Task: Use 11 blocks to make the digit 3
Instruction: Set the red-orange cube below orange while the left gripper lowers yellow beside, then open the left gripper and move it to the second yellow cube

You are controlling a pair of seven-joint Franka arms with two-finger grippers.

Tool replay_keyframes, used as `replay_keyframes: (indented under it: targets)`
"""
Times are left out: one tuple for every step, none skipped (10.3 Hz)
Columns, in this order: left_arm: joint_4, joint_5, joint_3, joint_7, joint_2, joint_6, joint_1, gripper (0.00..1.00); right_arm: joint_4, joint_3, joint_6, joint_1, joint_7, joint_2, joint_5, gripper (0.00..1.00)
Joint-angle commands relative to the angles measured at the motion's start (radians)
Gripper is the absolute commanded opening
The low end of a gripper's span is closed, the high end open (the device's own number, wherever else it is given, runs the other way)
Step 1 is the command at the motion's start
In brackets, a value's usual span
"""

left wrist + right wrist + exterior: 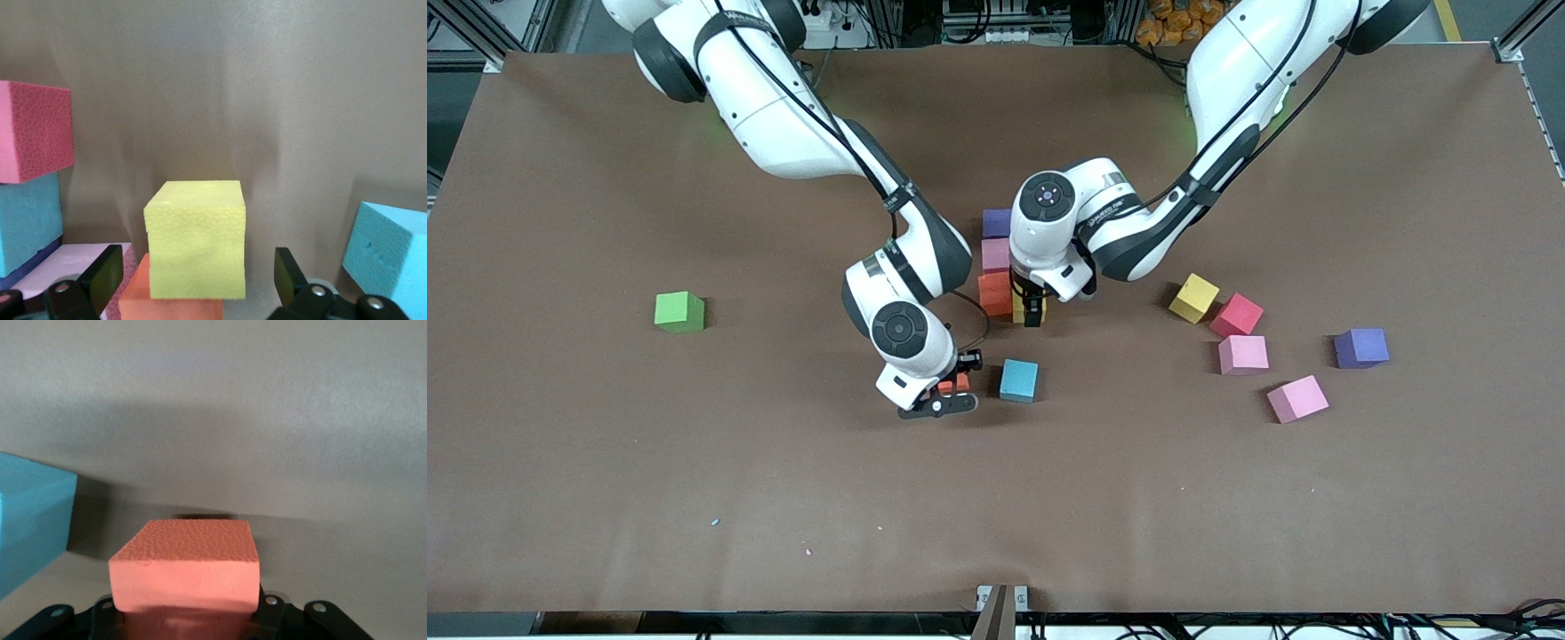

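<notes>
Right hand (950, 392) first: we see it low over the middle of the tabletop (605, 462), its arm reaching in from its base with the wrist bent steeply down, and its fingers are clamped on an orange block (953, 384), which the right wrist view shows sitting snug between them (187, 570). Just beside that hand, toward the left arm's end, a light blue block (1018, 380) rests on the tabletop, apart from the held one. Off toward the right arm's end a green cube (679, 312) sits alone. Moving along, we find a short column of blocks at the centre: a purple block (996, 222), a pink block (995, 255) and a second orange block (994, 294), each touching the next. Our left hand (1033, 313) points straight down beside that column, forearm folded back toward its base; its fingers (290, 273) stand wide apart on either side of a yellow block (195, 239), touching neither face. Toward the left arm's end lie loose blocks: another yellow block (1193, 298), a red block (1236, 316), two pink ones (1243, 354) (1297, 398), and a second purple block (1361, 348).
</notes>
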Motion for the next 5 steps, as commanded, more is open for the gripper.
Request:
replay_keyframes:
  targets:
    - [-0.031,0.021,-0.020,0.012,-0.061,-0.028,0.024,1.00,-0.019,0.022,-0.015,-0.011,0.003,-0.019,-0.003,0.00]
    - [-0.031,0.015,-0.036,0.032,-0.070,-0.046,0.043,1.00,-0.019,0.022,-0.013,-0.012,0.023,-0.016,-0.003,0.00]
    - [-0.030,0.015,-0.062,0.055,-0.083,-0.072,0.072,1.00,-0.019,0.020,-0.013,-0.005,0.053,-0.017,-0.004,0.00]
    - [-0.030,0.017,-0.088,0.091,-0.095,-0.095,0.113,1.00,-0.016,0.022,-0.005,0.003,0.093,-0.017,-0.004,0.00]
    - [-0.030,0.015,-0.118,0.140,-0.100,-0.124,0.163,1.00,-0.016,0.020,0.002,0.004,0.116,-0.016,-0.004,0.00]
